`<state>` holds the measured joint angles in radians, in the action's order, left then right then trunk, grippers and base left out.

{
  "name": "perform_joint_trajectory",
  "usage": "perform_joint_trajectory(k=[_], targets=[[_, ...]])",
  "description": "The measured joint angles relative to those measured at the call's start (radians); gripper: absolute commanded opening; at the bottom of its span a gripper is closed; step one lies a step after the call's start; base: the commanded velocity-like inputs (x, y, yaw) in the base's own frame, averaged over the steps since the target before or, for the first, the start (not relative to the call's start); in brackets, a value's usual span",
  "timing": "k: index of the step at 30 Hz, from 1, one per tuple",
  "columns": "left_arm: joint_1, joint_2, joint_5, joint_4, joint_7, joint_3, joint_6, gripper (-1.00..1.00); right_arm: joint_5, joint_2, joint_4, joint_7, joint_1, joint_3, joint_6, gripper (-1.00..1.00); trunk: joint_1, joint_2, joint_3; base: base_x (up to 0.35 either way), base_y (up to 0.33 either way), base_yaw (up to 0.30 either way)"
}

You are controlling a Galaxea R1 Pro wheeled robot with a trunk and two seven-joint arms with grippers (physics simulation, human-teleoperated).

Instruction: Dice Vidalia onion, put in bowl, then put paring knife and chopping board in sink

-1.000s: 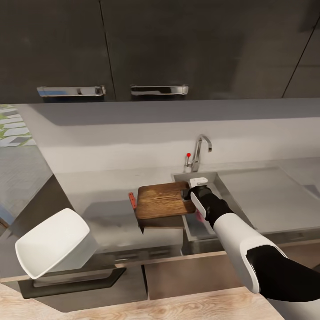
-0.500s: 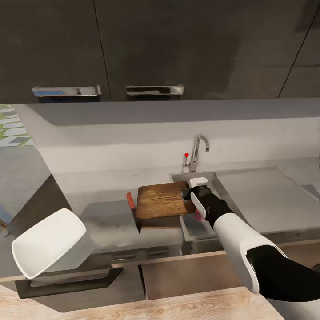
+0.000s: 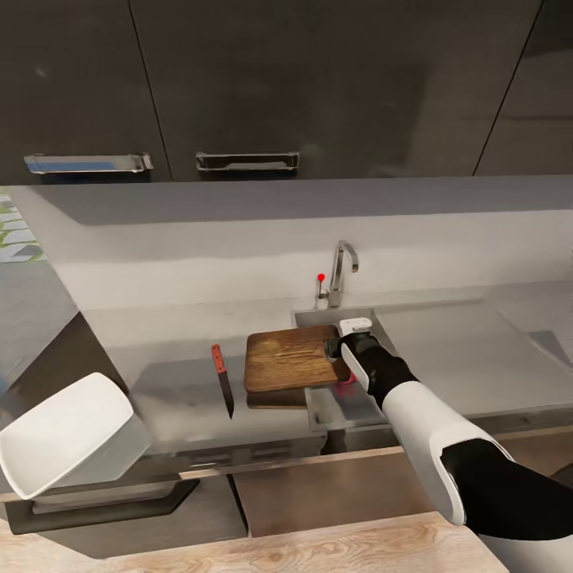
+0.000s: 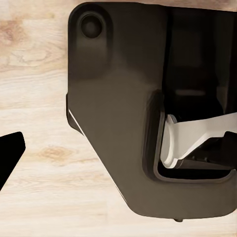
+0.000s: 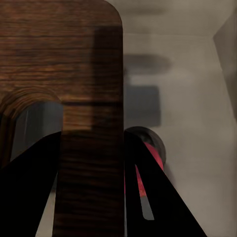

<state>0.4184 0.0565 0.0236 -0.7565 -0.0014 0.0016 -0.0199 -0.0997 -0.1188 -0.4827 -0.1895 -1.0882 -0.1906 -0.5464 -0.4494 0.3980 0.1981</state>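
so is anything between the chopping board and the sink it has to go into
Nothing visible. The right gripper holds the chopping board by its handle end at the sink rim; the basin beneath looks open.

No text, label, brand, number or sign can be read in any of the views.

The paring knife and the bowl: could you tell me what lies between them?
In the head view, only bare countertop lies between the paring knife and the bowl.
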Motion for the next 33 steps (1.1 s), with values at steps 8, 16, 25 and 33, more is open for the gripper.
perform_joint_trajectory(k=[8, 16, 25, 33], targets=[[0.0, 0.0, 0.0, -0.001, 0.0, 0.001, 0.0, 1.0, 0.0, 0.0, 0.001, 0.0, 0.0, 0.0, 0.0, -1.0, 0.0, 0.0, 0.009, 0.0, -0.001, 0.0], [0.0, -0.001, 0.0, -0.001, 0.0, 0.001, 0.001, 1.0, 0.0, 0.0, 0.001, 0.0, 0.0, 0.0, 0.0, -1.0, 0.0, 0.0, 0.022, 0.0, 0.0, 0.0], [0.0, -0.001, 0.0, -0.002, 0.0, 0.001, 0.001, 1.0, 0.0, 0.0, 0.001, 0.0, 0.0, 0.0, 0.0, -1.0, 0.0, 0.0, 0.036, 0.0, 0.0, 0.0], [0.0, -0.001, 0.0, 0.0, 0.0, 0.001, 0.001, 1.0, -0.001, 0.0, 0.001, 0.0, 0.0, 0.0, 0.0, -1.0, 0.0, 0.0, 0.049, 0.0, 0.0, 0.0]])
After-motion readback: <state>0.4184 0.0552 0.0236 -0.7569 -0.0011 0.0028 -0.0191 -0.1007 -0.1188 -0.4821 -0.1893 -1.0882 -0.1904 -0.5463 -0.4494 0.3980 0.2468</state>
